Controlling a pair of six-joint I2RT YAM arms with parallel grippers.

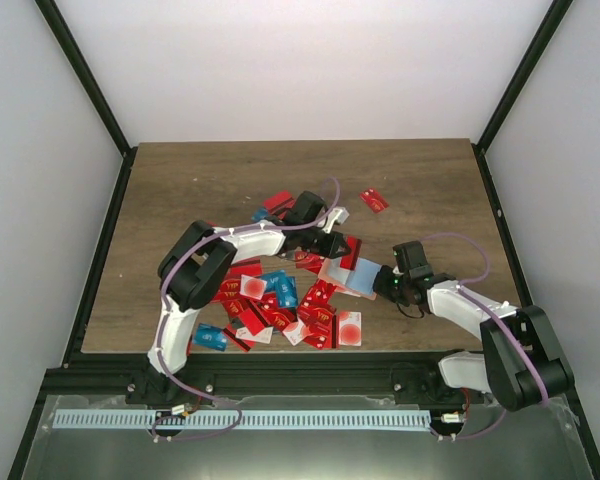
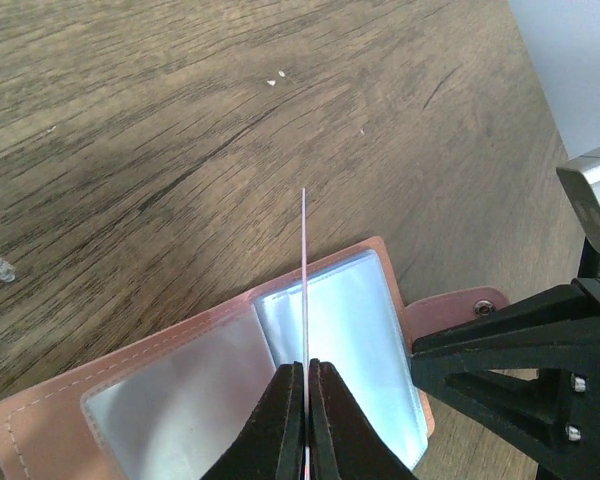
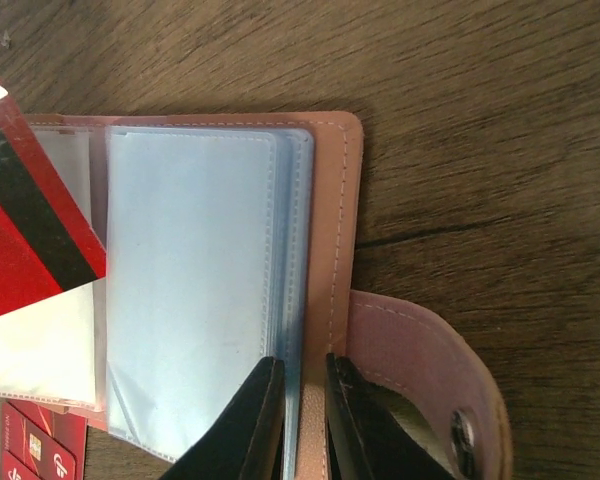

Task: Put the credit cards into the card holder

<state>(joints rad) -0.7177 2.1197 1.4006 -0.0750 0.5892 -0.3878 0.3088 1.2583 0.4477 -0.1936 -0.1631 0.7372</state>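
The card holder point(image 1: 352, 277) lies open on the table, tan-pink leather with clear plastic sleeves point(image 3: 190, 280). My left gripper point(image 2: 306, 375) is shut on a credit card point(image 2: 304, 260), held edge-on just over the holder's sleeves point(image 2: 360, 330). From the right wrist that card point(image 3: 20, 220) shows red with a black stripe, over the holder's left side. My right gripper point(image 3: 303, 375) is shut on the holder's right edge point(image 3: 330, 230), with cover and sleeve stack between its fingers. Several more credit cards point(image 1: 270, 300) lie scattered under the left arm.
The holder's snap tab point(image 3: 420, 350) sticks out to the right of my right fingers. A lone red card point(image 1: 374, 200) lies farther back on the wooden table point(image 1: 210, 180). Black frame rails point(image 1: 105, 260) border the table's sides.
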